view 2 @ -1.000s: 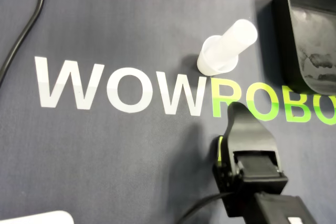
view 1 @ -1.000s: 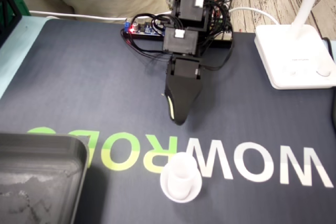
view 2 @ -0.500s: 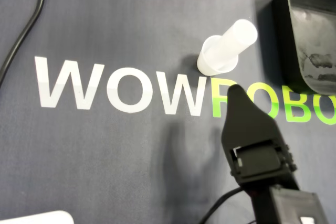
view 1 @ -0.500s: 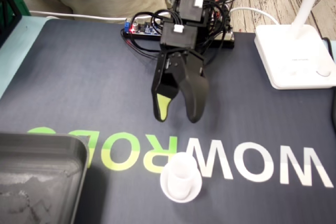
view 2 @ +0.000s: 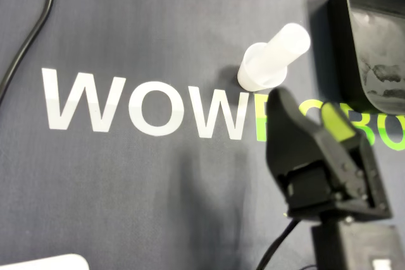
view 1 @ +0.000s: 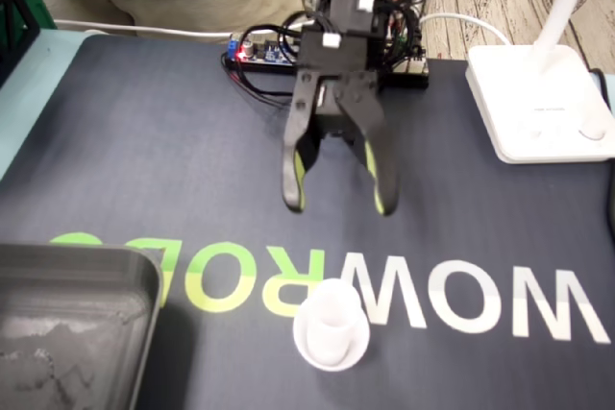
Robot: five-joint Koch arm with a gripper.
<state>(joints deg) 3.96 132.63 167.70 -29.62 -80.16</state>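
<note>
A white translucent tube-shaped piece with a wide round base point(view 1: 330, 331) stands upright on the dark mat, at the letters W and R of the print; the overhead view shows this white piece point(view 2: 273, 59) too. My black gripper point(view 1: 338, 206) with green pads hangs above the mat behind it, jaws part open, nothing between them. Seen from overhead, the gripper point(view 2: 302, 107) sits just below the white piece and apart from it.
A dark grey bin point(view 1: 67, 333) fills the lower left of the fixed view and the upper right overhead as a bin point(view 2: 373, 36). A white lamp base point(view 1: 538, 103) stands at the right. Cables and a circuit board point(view 1: 264, 53) lie by the arm's base.
The gripper stayed part open over the last second and lifted slightly. It moved a little toward the white piece. The piece has not moved.
</note>
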